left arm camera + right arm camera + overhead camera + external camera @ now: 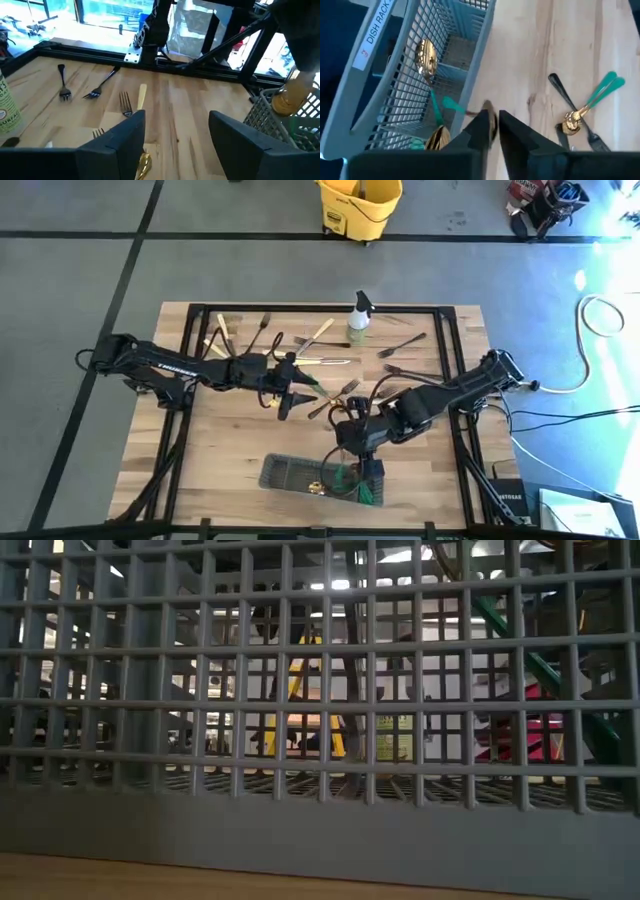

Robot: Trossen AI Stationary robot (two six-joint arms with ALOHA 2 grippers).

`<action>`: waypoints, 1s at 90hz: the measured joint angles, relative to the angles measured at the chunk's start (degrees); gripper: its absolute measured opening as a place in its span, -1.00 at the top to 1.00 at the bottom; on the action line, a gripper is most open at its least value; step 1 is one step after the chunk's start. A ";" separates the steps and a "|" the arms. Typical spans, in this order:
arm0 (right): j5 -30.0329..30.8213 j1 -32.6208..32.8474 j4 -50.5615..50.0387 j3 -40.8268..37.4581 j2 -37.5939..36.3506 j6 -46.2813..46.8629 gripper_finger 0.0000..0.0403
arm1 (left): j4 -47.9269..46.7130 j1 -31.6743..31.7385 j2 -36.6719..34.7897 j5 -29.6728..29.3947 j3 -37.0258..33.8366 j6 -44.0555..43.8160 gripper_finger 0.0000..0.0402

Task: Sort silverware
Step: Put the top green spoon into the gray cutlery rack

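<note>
Silverware lies scattered on the wooden table's far half: dark forks [400, 345] and pale-handled pieces [322, 332]. My left gripper [290, 398] hovers open near the table's middle. A gold spoon [143, 164] lies on the wood below its fingers, with forks [125, 103] beyond. My right gripper [492, 129] is shut on a gold piece, above the near right end of the grey mesh caddy [285, 472]. Inside the caddy are gold spoons with green handles [427, 59]. My right gripper pinches a small gold piece of silverware [491, 121] between its two fingers, coming from above and pointing down. The fingers hide most of it, so I cannot tell which kind it is or which part is held. It hangs over the caddy's wall beside the bare wood.
A spray bottle [360, 318] stands at the table's far middle. A dark fork and a green-handled gold spoon [580, 112] lie on the wood next to the caddy. The caddy's mesh [320, 690] fills the low view. A yellow mop bucket [360, 202] stands beyond the table.
</note>
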 joint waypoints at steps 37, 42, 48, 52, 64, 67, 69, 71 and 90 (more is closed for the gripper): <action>-3.07 -0.04 2.47 0.04 -1.04 -2.10 0.19 | -0.16 0.00 0.02 -0.01 0.04 0.94 -0.01; -2.62 -0.04 1.27 0.10 -1.51 -4.81 0.16 | -0.25 0.00 0.02 0.01 0.04 0.95 -0.01; -0.62 -0.03 -0.56 0.11 -1.94 -8.97 0.15 | -0.51 0.00 0.02 0.01 0.07 0.96 -0.01; 0.99 -0.04 -2.10 0.11 -1.97 -11.77 0.15 | -0.50 0.00 0.02 0.05 0.07 1.13 -0.01; 5.08 -0.04 -5.06 0.11 -2.29 -16.87 0.15 | -0.53 0.00 0.02 7.96 0.09 6.22 -0.01; 5.85 -0.04 -5.06 0.11 -2.53 -17.08 0.15 | -0.88 -0.18 0.03 9.90 0.32 7.36 -0.01; 6.19 -0.04 -5.16 0.11 -2.61 -17.05 0.15 | -1.60 -0.32 0.04 10.71 0.73 8.06 -0.01; 6.40 -0.04 -5.18 0.11 -2.73 -16.92 0.15 | -2.63 -0.49 0.04 11.20 1.31 9.15 -0.01; 4.79 -0.04 -4.31 0.11 -4.41 -15.33 0.15 | -15.89 -3.66 0.04 5.02 7.73 21.41 -0.01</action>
